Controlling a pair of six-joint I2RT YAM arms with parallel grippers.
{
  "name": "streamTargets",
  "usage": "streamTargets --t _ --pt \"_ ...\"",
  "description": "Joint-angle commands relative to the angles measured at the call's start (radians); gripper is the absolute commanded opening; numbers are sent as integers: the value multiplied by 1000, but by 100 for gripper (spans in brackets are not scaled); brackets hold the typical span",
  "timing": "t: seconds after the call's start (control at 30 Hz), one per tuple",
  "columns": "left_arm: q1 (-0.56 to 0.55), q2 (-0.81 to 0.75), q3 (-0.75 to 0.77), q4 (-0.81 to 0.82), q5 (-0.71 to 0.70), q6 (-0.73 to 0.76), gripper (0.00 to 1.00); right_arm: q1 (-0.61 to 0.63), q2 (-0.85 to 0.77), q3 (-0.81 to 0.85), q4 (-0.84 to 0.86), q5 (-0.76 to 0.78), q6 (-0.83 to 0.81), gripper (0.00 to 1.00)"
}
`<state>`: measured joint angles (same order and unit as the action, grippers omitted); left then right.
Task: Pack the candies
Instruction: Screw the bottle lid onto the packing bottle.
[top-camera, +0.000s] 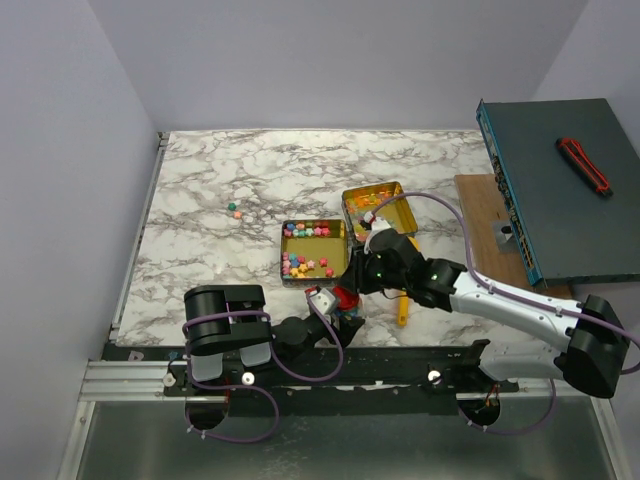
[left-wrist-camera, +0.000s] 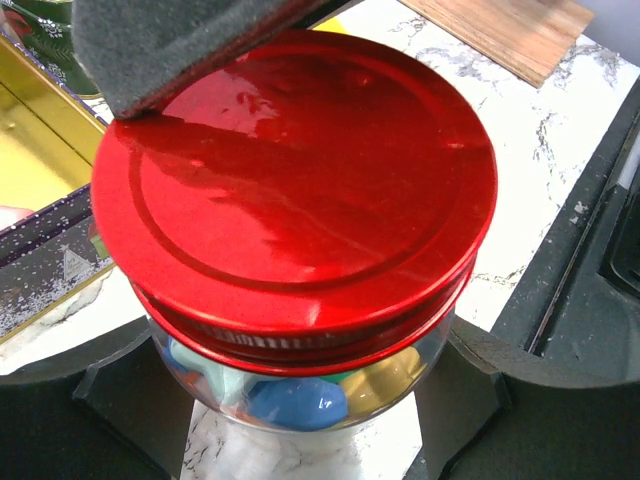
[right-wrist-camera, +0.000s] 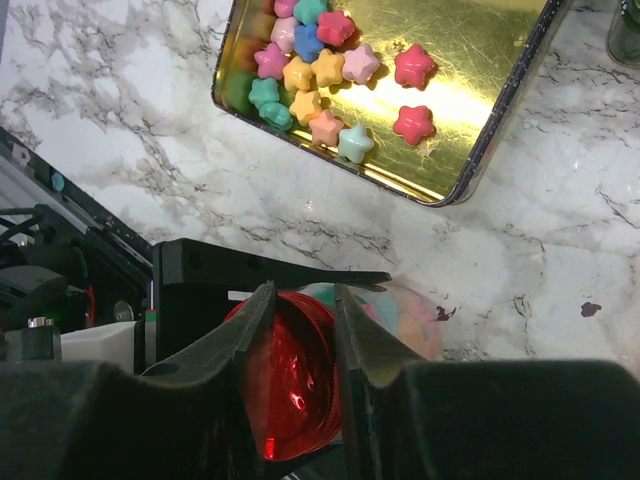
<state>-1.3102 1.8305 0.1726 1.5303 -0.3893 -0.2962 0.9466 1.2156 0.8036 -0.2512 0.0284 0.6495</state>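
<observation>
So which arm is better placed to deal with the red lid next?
Right: the right gripper is at the red lid, a pad on its rim; the left gripper holds the glass jar below it.

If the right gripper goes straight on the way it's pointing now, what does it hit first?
The right gripper would meet the red lid of the jar first, just beyond its fingertips; it may already touch, depth is unclear.

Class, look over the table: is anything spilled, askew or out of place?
Yes. Two stray candies, one green and one orange, lie on the bare marble table, well left of the nearer gold tin. They look spilled.
</observation>
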Motion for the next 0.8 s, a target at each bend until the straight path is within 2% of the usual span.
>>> streamTargets --t 0.0,0.3,0.77 --pt "4 65 -42 22 35 -41 42 1 -8 -39 -1 -69 -5 26" --pt "24 72 -49 19 17 -86 40 2 -77 -97 -48 -148 -10 18" --pt "39 67 -51 9 7 -98 39 47 -295 -246 -126 -284 83 16"
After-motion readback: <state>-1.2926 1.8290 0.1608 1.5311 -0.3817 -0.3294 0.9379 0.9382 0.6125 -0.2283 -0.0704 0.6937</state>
